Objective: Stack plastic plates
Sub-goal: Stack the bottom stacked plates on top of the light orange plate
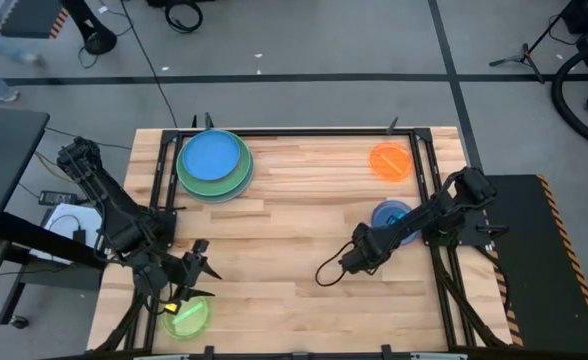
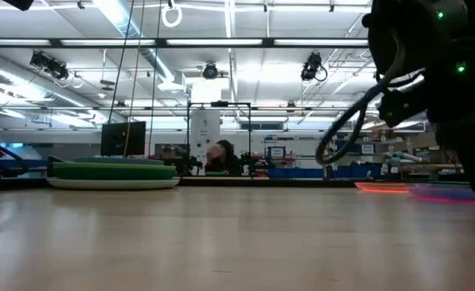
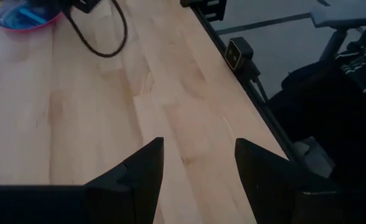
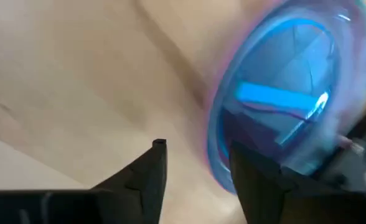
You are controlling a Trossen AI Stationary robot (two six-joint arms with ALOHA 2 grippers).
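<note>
A pale wooden table (image 1: 304,250) framed by dark rails stands on a grey floor, with a lit workshop showing beyond it in the low view. The small teal-on-pink plate pair (image 1: 392,217) lies near the table's right edge, with the translucent orange plate (image 1: 390,161) just behind it toward the far rail. The right gripper (image 1: 358,257) sits just beside the pair, on its near-left side, fingers parted by a narrow gap and holding nothing; its wrist view shows the plate rim (image 4: 282,93) immediately ahead of the fingertips, offset to one side of the gap and not yet between them. Being round, the plates have no long axis, so approach depends on meeting the rim edge-on. The main stack (image 1: 214,165), a blue plate on green and pale ones, rests at the far left, well apart from both arms. The left gripper (image 1: 196,262) waits near the front-left corner, open over bare wood, with the lime plate (image 1: 186,317) close by at the table's near edge. The right arm is judged nearer the small pair. The high view alone gives the layout; the low view shows only plate edges, the stack (image 2: 112,173) and the right-hand plates (image 2: 451,191) lying flat.
</note>
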